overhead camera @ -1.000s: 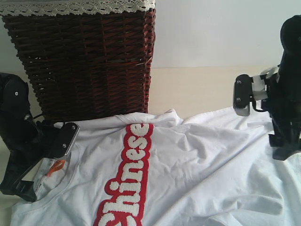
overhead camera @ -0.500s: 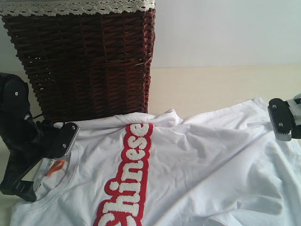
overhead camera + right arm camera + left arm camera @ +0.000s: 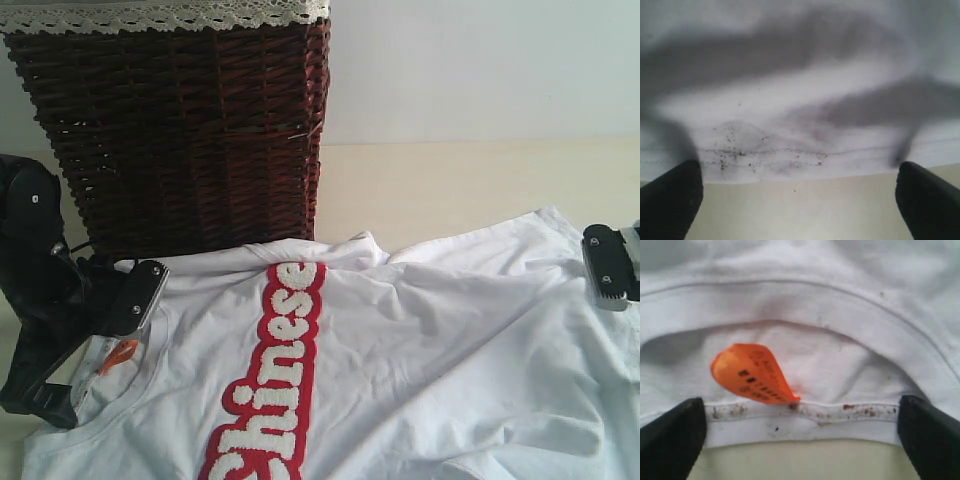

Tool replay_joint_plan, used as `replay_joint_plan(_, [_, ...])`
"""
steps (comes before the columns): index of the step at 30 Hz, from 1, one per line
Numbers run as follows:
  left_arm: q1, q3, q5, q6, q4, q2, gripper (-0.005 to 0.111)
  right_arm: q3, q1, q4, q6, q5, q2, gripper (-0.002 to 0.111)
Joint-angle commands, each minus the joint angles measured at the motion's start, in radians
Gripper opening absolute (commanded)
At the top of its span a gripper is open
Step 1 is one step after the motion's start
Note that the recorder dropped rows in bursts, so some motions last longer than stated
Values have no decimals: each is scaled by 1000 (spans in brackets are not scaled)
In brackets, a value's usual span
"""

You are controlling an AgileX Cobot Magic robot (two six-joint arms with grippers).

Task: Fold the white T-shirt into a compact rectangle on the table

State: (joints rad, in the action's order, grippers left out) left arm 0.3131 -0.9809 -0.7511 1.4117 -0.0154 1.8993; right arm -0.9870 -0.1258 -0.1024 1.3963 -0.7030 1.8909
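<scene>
Exterior view shows the white T-shirt [image 3: 420, 340] spread on the bench [image 3: 450, 180] across the lower frame, probably soft and limp, best taken at collar [image 3: 805, 415] and hem [image 3: 790, 160], where left pincer [image 3: 800, 440] and right pincer [image 3: 800, 200] stand wide, empty.

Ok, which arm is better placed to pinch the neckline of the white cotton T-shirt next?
Left, probably. The open left gripper straddles the collar edge of the white cotton T-shirt beside the small orange neck tag. The right gripper, also open, sits at the far stitched edge.
</scene>
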Motion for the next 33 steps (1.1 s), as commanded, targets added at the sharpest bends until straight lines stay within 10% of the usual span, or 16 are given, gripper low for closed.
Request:
replay_joint_plan(1, [-5, -5, -2, -3, 2, 9, 105, 2, -10, 53, 52, -2, 40, 105])
replay_joint_plan(33, [-5, -5, -2, -1, 2, 9, 105, -98, -3, 61, 67, -125, 109, 105])
